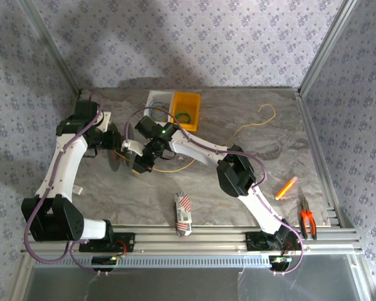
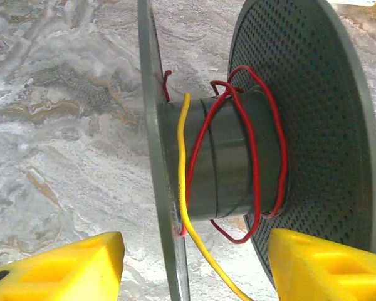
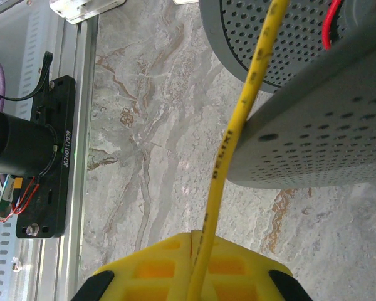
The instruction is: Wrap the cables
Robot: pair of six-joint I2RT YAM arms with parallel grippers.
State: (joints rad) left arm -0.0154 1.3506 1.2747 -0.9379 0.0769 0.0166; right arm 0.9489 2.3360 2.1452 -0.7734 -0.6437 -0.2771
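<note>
left wrist view showed the left gripper (image 2: 194,244) spread astride the spool (image 2: 319,125), likely ready to clamp it; the right gripper (image 3: 193,241) pinched the cable (image 3: 238,125) taut, probably to feed it onto the core (image 2: 229,175) beside the red wire (image 2: 265,119).

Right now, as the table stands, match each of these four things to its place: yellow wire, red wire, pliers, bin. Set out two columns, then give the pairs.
Things
1. yellow wire
2. red wire
3. pliers
4. bin

Places
A. far side of the table
B. looped round the spool core
C. pinched in the right gripper
D. near right corner of the table

Pairs: 1-C; 2-B; 3-D; 4-A
</note>
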